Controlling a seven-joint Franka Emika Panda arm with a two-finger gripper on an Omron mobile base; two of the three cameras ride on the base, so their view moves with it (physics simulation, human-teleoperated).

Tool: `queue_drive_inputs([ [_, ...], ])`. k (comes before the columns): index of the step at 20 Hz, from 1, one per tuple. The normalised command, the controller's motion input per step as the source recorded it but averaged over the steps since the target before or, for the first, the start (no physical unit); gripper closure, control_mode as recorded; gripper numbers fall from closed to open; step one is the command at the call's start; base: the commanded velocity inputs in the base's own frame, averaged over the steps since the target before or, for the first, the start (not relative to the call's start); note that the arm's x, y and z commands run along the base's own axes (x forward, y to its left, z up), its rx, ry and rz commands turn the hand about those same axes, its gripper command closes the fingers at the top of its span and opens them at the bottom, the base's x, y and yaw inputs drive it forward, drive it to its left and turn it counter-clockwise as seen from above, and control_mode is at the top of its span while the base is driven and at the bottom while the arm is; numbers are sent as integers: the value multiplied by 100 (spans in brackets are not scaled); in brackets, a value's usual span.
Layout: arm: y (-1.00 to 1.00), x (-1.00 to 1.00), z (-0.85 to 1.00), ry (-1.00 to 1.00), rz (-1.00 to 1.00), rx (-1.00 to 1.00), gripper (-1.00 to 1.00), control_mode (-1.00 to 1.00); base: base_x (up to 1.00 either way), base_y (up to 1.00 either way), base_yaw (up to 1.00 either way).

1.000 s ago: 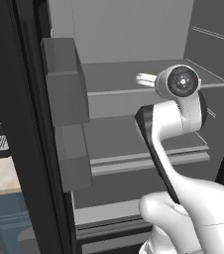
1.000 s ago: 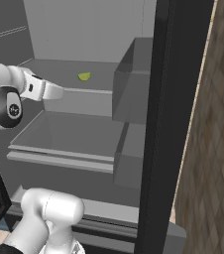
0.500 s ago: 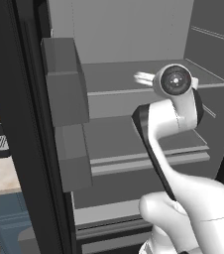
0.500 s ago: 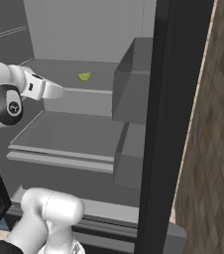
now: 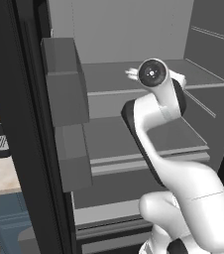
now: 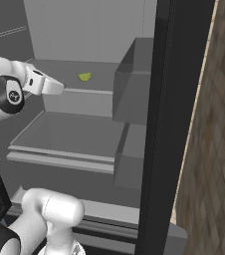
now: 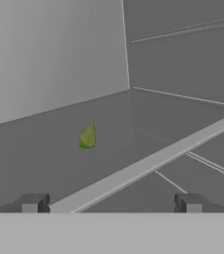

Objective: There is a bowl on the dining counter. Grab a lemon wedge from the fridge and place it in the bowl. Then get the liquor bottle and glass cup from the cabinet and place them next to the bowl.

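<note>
Nearest in the hand view, the white arm's two-finger gripper [image 7: 111, 202] shows its two small dark fingertips [image 7: 32, 202] standing wide apart, with nothing between them. Just beyond them runs the pale front edge of the grey upper fridge shelf [image 7: 148, 166], crossing the view on a slant, so the hand sits at the lip of that shelf and not yet over it.

Farther in, on the bare shelf surface, lies the small yellow-green lemon wedge [image 7: 87, 136], standing up on its cut side, well apart from the fingertips and a little to the left of the line between them. In the right base view the same wedge [image 6: 84, 76] rests about midway back on the upper shelf [image 6: 59, 69], with the gripper [image 6: 55, 88] pointing in at it from the shelf's front left. Beyond the wedge is the plain grey rear wall of the fridge [image 7: 49, 54]. The dark grey door bins [image 5: 64, 84] hang to the side of the opening.

As for progress, I judge the task barely begun: the fridge stands open and the reach for the wedge is under way, but no grasp is made. Carrying it to the bowl, and fetching the liquor bottle and glass cup, all remain.
</note>
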Motion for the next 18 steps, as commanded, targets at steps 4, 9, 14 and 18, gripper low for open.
queue_drive_inputs([
  [4,-3,32,0,8,-2,2,-100,-100,0,0,0],
  [9,0,40,0,11,0,0,-100,-100,0,0,0],
  [14,0,38,0,10,0,0,-100,-100,0,0,0],
  [18,0,41,0,10,0,0,-100,-100,0,0,0],
])
